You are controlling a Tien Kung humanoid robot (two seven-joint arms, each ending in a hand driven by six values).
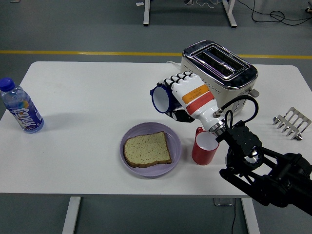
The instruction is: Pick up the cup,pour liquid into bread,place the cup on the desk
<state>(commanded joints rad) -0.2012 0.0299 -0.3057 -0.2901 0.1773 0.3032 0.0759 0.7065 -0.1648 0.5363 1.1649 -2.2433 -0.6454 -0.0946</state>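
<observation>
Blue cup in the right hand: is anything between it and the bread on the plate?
Nothing visible. The right hand holds the blue cup tipped on its side, above and right of the bread. The red cup stands off to the right.

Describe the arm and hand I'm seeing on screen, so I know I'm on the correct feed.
Only the right arm shows, built of black, angular links with a black cable looping near the wrist. A metallic wrist collar joins it to the right hand, which has a white shell crossed by an orange stripe and a red stripe, white segmented fingers and dark padding underneath.
</observation>
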